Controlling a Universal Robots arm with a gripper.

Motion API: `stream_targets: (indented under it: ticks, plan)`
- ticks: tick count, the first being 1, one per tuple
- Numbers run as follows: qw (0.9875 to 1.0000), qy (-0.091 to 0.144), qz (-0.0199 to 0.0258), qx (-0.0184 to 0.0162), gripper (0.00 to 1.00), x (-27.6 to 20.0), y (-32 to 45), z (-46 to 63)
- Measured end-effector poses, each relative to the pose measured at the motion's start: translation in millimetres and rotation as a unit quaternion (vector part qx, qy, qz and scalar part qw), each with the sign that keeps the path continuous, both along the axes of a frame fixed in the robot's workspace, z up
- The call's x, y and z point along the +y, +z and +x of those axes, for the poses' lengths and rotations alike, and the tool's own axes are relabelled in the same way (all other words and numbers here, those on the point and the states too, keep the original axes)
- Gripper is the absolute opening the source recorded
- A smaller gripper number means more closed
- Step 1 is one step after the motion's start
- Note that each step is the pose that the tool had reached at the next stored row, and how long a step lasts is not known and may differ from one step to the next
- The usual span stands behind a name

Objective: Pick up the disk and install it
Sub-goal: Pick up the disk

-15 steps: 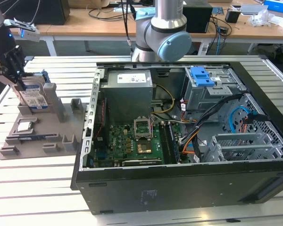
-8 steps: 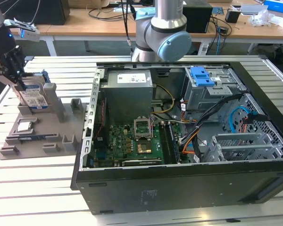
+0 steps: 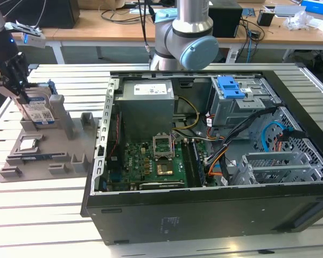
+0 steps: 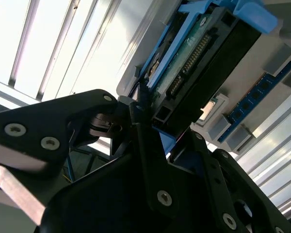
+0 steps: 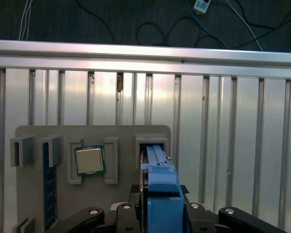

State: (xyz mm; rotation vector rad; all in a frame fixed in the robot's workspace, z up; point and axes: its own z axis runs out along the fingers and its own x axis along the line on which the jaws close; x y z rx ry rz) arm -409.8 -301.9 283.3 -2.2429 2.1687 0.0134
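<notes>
While the disk (image 3: 41,113) stands upright in the grey holder (image 3: 70,146) on the slatted surface (image 3: 43,215), the gripper (image 3: 22,97) straddles it. Its fingers (image 4: 155,165) seem clamped on the disk's sides.

disk (image 5: 162,194) rails glossy blue plastic; holder tray (image 5: 39,133) matt grey plastic; table (image 5: 233,121) ribbed shiny metal

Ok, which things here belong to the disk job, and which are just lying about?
In the job:
the disk, upright in the grey tray
the gripper, closed on it
the open computer case

Lying about:
processor chip, on the same tray
memory stick, beside it
</notes>
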Motion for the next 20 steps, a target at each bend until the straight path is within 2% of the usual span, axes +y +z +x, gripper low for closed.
stream_targets:
  ticks: [13, 20]
  plan:
    - [1.0000, 0.000, 0.0001, -0.0004, 0.37, 0.0, -0.7, 0.1]
    - [1.0000, 0.000, 0.0000, -0.0001, 0.37, 0.1, 15.3, 0.0]
